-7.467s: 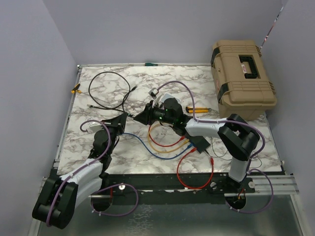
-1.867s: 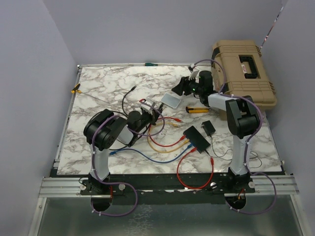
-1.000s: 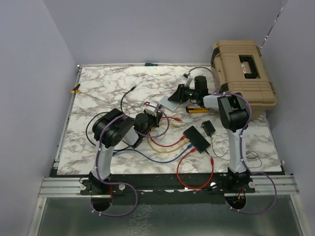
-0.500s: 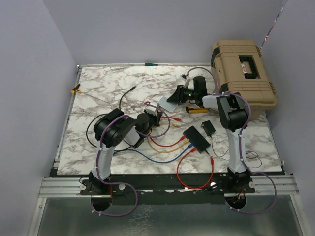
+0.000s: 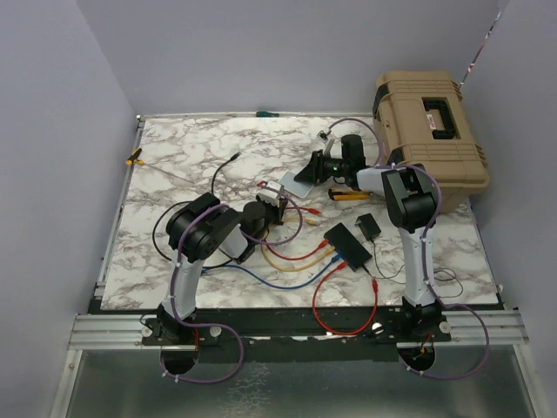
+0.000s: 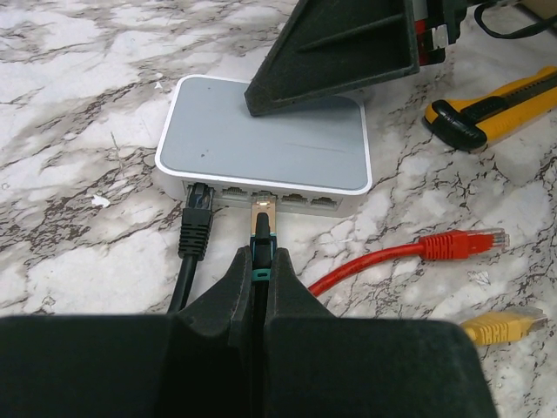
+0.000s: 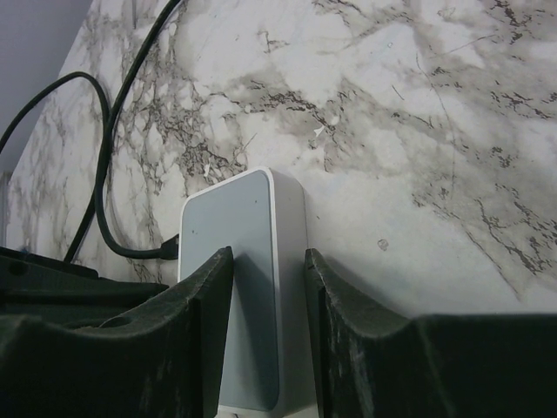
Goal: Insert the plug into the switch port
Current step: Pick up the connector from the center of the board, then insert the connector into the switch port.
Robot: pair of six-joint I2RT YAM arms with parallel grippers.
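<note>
Two seconds back my right gripper (image 7: 268, 261) was hanging just beyond the grey-white box (image 6: 218, 131); now it is straddling the box's far end, one finger over the lid. My left gripper (image 6: 259, 261) is pinching the plug (image 6: 262, 222) tight. The plug's long axis is pointing straight out from the fingers at the box's port row, tip at a port beside a seated black cable (image 6: 197, 228). I am seeing the black switch (image 5: 346, 246) lying diagonally on the table (image 5: 191, 148) by my right arm, sockets facing near-left, well apart from the plug.
</note>
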